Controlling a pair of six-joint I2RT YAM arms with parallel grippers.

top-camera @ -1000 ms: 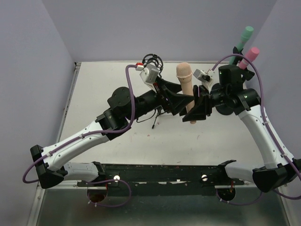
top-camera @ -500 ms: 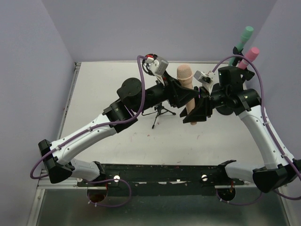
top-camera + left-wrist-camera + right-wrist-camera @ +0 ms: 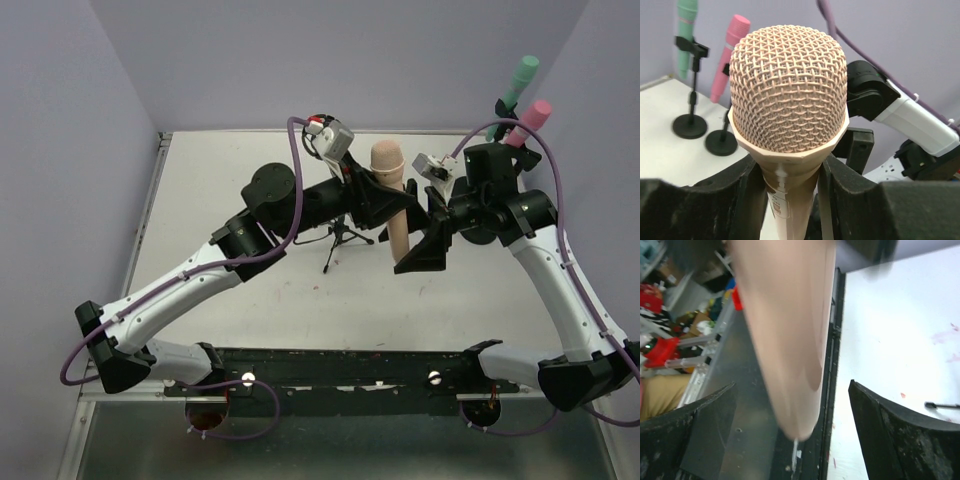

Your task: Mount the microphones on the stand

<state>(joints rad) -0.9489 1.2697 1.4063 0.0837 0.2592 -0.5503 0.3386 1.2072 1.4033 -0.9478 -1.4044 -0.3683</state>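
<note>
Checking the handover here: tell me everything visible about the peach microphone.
The peach microphone looks like pale plastic: a rounded woven-mesh head, a faceted collar, a smooth tapering handle. It stands nearly upright above the table, head up. The left fingers clamp its handle just under the collar; the right fingers flank its lower end, apart from it.

One microphone (image 3: 388, 162) stands upright above the middle of the surface (image 3: 200, 200). The left tool (image 3: 790, 200) is closed around its neck and the right tool (image 3: 792, 430) is wide around its lower end. A tripod stand (image 3: 338, 238) is just left. A second microphone (image 3: 522, 75) and a third microphone (image 3: 536, 112) sit on stands (image 3: 690, 125) at the far right.
</note>
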